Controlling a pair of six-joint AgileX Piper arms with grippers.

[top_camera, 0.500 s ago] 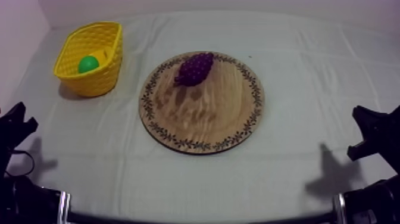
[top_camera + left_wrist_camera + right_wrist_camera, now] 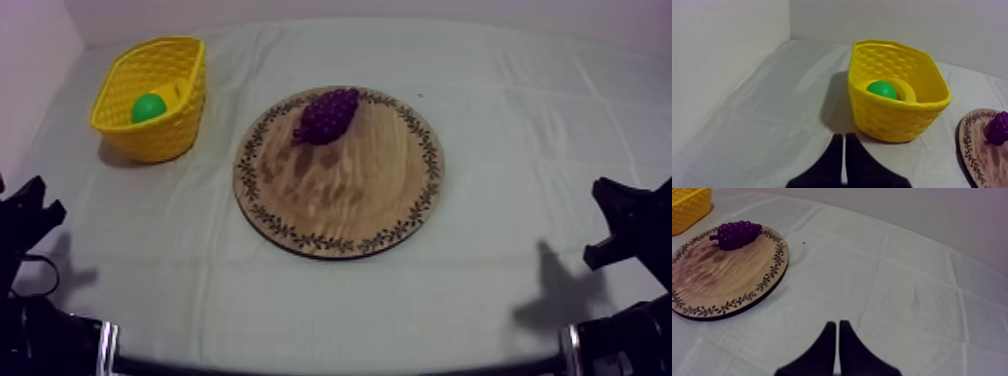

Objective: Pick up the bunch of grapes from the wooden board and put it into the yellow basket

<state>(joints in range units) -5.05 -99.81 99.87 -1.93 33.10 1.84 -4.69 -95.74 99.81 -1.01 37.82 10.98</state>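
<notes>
A purple bunch of grapes lies on the far part of the round wooden board at the table's middle; the grapes and board also show in the right wrist view. The yellow basket stands at the far left with a green fruit and a yellow fruit inside. My left gripper hovers well above the table at the left edge, its fingers together as a narrow wedge, short of the basket. My right gripper hovers at the right, fingers together, far from the board.
White walls close the table's left and back, close behind the basket. The grey-white cloth lies bare to the right of the board and along the front.
My left gripper has dropped very slightly. Nothing else has moved.
</notes>
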